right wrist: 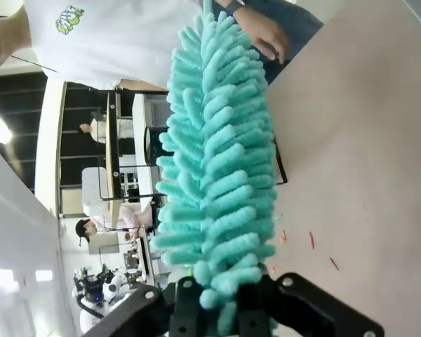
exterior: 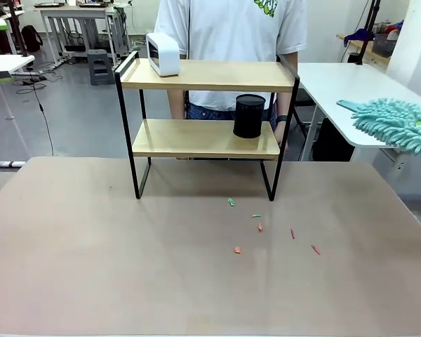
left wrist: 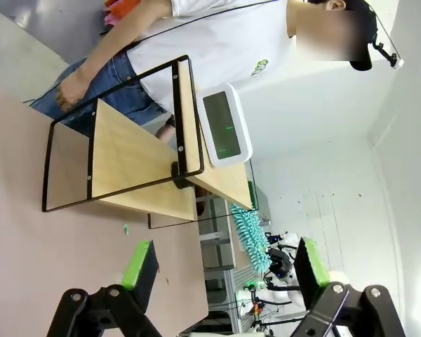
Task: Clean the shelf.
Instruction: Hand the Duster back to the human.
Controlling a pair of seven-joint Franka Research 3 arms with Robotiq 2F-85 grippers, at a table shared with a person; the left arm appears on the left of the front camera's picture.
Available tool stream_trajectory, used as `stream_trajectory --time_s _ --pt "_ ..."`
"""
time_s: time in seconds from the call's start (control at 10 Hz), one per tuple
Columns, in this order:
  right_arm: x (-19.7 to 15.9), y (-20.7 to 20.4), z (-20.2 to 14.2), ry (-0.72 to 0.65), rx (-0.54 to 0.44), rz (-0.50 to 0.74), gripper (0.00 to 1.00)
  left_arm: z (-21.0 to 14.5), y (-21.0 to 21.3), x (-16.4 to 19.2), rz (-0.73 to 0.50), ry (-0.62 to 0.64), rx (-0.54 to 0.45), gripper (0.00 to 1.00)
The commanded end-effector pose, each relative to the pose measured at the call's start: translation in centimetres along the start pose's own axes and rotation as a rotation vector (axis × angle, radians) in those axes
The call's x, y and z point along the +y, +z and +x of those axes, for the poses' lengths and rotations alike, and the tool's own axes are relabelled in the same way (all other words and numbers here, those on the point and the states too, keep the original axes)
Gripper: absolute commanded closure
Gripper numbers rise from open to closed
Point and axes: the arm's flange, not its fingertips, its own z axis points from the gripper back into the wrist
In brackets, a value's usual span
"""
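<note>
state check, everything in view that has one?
Shelf: upright on the table, two items on it.
Clock: on top board, display lit.
Black cup: upright on lower board.
Duster: held in right gripper, off the table.
Left gripper: open, empty.
Scraps: scattered on table in front of the shelf.

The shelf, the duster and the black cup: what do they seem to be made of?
The shelf: light boards with a matte wood look, possibly laminate, in a thin black frame that looks like painted metal. The duster in the right end effector: teal chenille-like fingers, soft and fuzzy, probably microfibre. The black cup: dark with a fine mesh-like look; material unclear.
</note>
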Motion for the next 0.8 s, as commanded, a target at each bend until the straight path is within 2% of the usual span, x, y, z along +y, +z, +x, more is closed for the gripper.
stream_trajectory --time_s 0.0,0.7 --pt "-0.15 2.41 0.05 0.037 0.006 0.035 1.00 -0.04 0.11 -0.04 0.004 0.000 0.009 0.00" --pt "-0.15 2.41 0.05 0.037 0.006 0.035 1.00 -0.04 0.11 -0.04 0.004 0.000 0.009 0.00"
